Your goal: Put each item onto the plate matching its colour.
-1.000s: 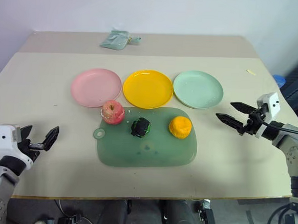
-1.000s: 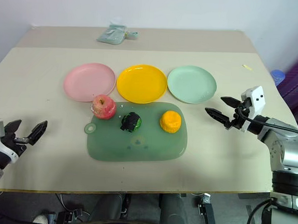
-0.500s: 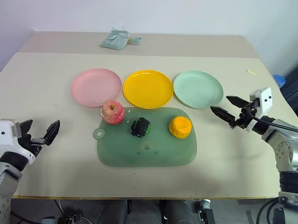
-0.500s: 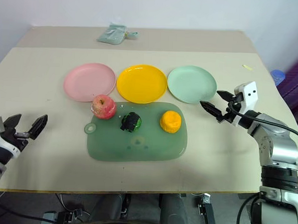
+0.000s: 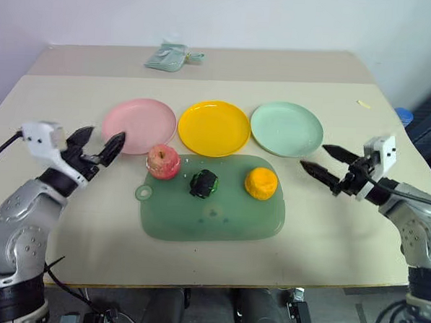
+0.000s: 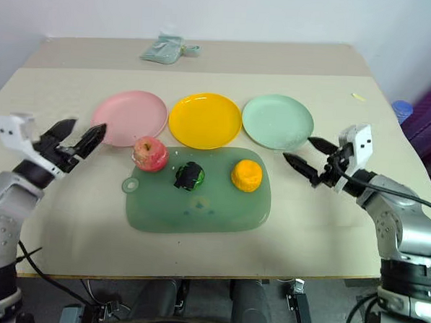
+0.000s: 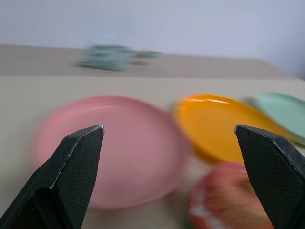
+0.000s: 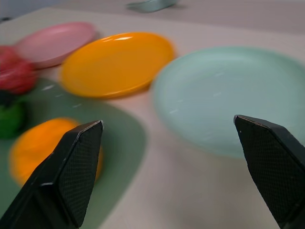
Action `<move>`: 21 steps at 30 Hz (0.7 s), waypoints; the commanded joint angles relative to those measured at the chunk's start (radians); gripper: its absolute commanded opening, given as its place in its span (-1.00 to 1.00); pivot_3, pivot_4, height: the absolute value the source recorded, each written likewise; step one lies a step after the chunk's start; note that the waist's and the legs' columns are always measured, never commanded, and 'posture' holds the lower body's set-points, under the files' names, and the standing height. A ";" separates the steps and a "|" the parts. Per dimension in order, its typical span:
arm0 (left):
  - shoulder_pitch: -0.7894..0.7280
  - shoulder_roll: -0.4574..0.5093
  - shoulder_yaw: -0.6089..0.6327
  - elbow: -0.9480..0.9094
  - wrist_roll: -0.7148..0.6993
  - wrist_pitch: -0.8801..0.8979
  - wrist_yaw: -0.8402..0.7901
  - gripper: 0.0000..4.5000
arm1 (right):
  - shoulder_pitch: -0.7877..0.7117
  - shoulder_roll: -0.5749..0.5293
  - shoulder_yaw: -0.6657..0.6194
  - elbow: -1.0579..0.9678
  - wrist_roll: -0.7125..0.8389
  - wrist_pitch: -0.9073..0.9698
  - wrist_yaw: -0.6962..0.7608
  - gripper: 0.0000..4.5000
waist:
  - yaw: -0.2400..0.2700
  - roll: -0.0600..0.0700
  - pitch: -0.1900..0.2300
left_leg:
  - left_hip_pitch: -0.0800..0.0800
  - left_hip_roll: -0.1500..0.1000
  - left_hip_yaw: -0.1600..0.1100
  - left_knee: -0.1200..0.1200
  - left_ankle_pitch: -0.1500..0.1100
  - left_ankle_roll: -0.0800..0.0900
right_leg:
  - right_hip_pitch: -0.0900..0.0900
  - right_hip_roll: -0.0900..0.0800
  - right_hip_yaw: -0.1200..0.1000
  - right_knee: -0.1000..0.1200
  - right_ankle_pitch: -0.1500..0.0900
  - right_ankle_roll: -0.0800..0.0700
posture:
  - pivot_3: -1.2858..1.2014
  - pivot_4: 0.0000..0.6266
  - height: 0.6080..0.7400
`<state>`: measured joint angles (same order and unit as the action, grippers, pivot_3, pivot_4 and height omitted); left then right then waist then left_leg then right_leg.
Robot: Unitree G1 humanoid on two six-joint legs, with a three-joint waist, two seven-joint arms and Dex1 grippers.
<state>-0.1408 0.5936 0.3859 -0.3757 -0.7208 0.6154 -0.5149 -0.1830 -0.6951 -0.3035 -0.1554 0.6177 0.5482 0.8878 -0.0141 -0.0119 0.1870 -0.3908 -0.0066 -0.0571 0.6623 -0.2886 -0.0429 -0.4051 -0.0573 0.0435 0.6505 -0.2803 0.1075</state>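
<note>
Progress is limited to the approach: nothing has yet been lifted, and all three items rest on the cutting mat, the landmark here. Nearest on it lies the dark green ball, with the orange-yellow fruit to its right and the apple at the mat's far left corner. Since a second ago the left gripper has been swung in from the bench's near edge and is now held just left of the apple, fingers spread and empty; the apple is judged its target. The right gripper, also spread and empty, has been eased closer to the mat's right side. Beyond the mat, the pink plate, yellow plate and mint plate lie bare.
</note>
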 commanded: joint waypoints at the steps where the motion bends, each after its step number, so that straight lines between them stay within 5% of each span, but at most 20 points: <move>1: -0.025 0.068 -0.083 0.000 0.020 0.003 -0.115 1.00 | 0.037 -0.045 -0.062 -0.100 0.067 0.034 0.024 0.99 | 0.000 0.001 0.000 | 0.000 0.000 0.000 0.000 0.000 0.000 | 0.000 0.000 0.000 0.000 0.000 0.000 | 0.03 -0.52 1.00; 7: -0.155 0.129 -0.283 0.156 0.169 -0.048 -0.232 1.00 | 0.105 -0.044 -0.069 -0.180 0.090 0.045 0.005 0.99 | 0.003 0.000 0.000 | 0.000 -0.001 0.000 0.001 0.000 0.000 | 0.001 0.002 0.000 0.000 0.000 0.000 | 0.03 -0.52 1.00; 15: -0.216 0.095 -0.372 0.272 0.278 -0.069 -0.247 1.00 | 0.123 -0.011 -0.049 -0.204 0.089 0.024 -0.026 0.99 | 0.001 0.000 0.000 | 0.000 -0.001 0.000 0.001 -0.001 0.001 | 0.000 0.002 0.000 0.000 0.000 0.000 | 0.03 -0.52 1.00; 21: -0.220 0.068 -0.315 0.269 0.275 -0.088 -0.232 0.33 | 0.125 0.007 -0.034 -0.211 0.087 0.016 -0.037 1.00 | 0.002 0.000 0.000 | 0.000 0.001 -0.001 0.001 -0.001 0.001 | 0.000 0.001 0.000 0.000 0.000 0.000 | 0.03 -0.52 1.00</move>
<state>-0.3476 0.6627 0.0246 -0.0884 -0.4339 0.5429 -0.7532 -0.0557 -0.6900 -0.3269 -0.3215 0.6918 0.5836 0.8512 -0.0118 -0.0117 0.1869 -0.3909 -0.0060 -0.0577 0.6633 -0.2891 -0.0419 -0.4049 -0.0561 0.0437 0.6507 -0.2804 0.1075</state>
